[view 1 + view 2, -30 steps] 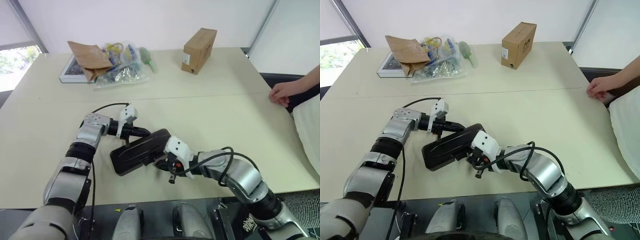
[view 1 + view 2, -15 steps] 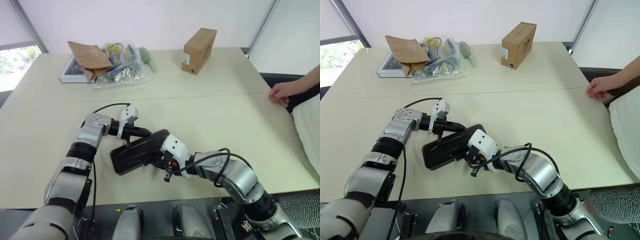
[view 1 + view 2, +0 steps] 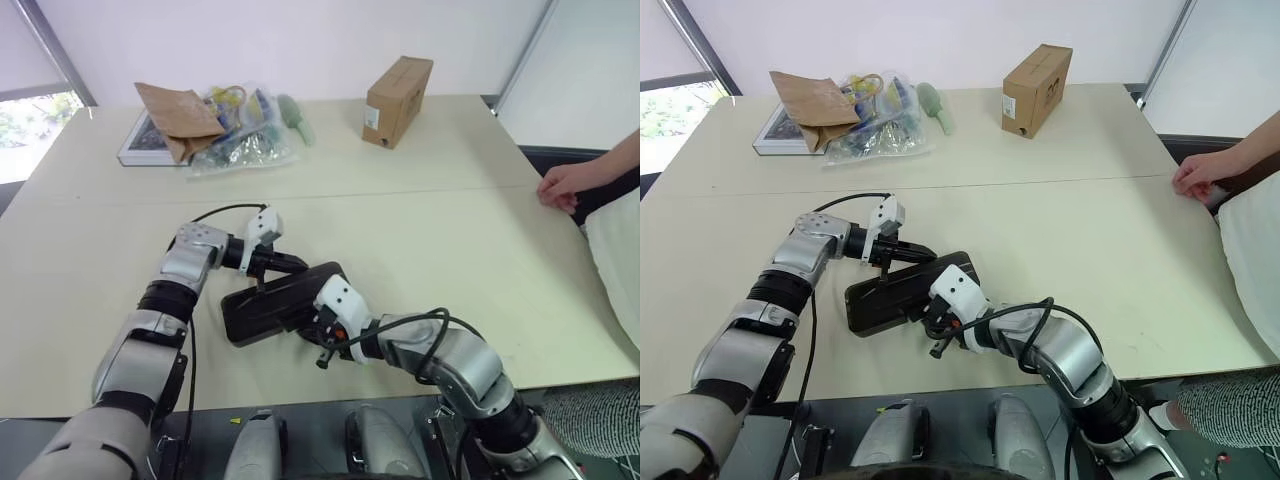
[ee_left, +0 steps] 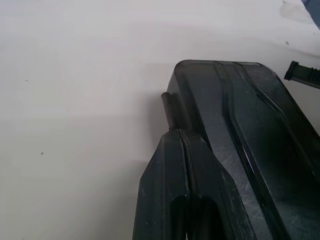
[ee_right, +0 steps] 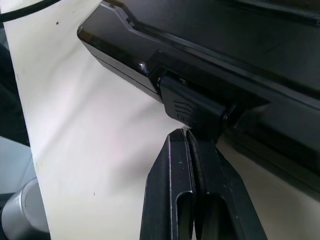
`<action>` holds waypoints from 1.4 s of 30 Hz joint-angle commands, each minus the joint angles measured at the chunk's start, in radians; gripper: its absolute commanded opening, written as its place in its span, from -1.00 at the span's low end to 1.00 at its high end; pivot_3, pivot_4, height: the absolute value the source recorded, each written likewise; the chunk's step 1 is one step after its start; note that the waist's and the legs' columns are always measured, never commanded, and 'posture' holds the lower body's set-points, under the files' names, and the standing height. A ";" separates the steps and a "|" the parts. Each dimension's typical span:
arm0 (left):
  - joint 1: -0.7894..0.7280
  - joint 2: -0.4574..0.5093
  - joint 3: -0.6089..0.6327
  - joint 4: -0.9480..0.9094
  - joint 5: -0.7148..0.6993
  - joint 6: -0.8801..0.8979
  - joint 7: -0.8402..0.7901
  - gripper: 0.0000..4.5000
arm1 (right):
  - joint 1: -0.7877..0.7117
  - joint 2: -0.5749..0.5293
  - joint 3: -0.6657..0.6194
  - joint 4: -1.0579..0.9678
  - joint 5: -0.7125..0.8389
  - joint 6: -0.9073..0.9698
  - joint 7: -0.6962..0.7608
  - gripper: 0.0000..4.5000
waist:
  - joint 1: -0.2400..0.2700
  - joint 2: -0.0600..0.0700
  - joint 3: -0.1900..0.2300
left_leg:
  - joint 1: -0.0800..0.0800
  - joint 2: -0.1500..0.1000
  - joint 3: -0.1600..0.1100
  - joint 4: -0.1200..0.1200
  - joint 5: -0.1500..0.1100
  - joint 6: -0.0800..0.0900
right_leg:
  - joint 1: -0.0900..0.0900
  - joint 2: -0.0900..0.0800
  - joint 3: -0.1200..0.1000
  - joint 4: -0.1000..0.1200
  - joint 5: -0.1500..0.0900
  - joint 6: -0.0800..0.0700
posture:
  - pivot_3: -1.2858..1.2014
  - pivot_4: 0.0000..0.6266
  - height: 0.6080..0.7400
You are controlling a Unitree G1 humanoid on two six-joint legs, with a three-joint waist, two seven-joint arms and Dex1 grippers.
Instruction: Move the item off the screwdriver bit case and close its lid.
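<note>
The screwdriver bit case [image 3: 282,302] lies flat and dark on the table [image 3: 420,230], its lid [image 5: 210,45] down over the tray, glossy black shell up. A small black latch [image 5: 192,107] sits on the long edge nearest the robot. The right gripper [image 5: 187,133], fingers pressed together and holding nothing, has its tips right at that latch. The left gripper [image 4: 178,131], fingers also pressed together, rests against the case's far edge near a corner. Well beyond both hands, a cardboard box [image 3: 398,100] stands at the table's far side, with a brown paper bag [image 3: 178,115] and a plastic bag of oddments [image 3: 240,135]. A person's hand [image 3: 565,187] rests on the table edge, off past the right arm.
</note>
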 commanded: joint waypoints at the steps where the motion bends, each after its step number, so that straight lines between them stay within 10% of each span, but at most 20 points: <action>1: -0.001 0.008 -0.011 -0.035 -0.005 -0.005 -0.026 -1.00 | -0.010 0.022 -0.016 -0.009 -0.012 -0.023 -0.026 -0.98 | 0.000 0.000 0.000 | 0.000 0.000 0.000 0.000 0.000 0.000 | 0.000 0.000 0.000 0.000 0.000 0.000 | 0.03 -0.52 1.00; 20: 0.125 0.087 -0.116 -0.139 0.064 -0.077 -0.093 -1.00 | -0.040 0.067 -0.042 0.009 -0.033 -0.026 -0.082 -0.98 | -0.004 0.000 0.000 | 0.000 0.001 0.001 0.000 0.000 0.000 | 0.000 0.001 0.001 0.001 0.000 0.000 | 0.03 -0.52 1.00; 42: -0.042 -0.020 -0.013 0.150 0.079 -0.283 0.078 -1.00 | -0.082 0.006 -0.059 0.024 -0.009 -0.022 -0.021 -0.98 | -0.003 0.000 0.000 | 0.000 0.001 0.000 0.007 -0.001 0.001 | 0.002 0.001 0.000 0.003 0.000 0.000 | 0.03 -0.52 1.00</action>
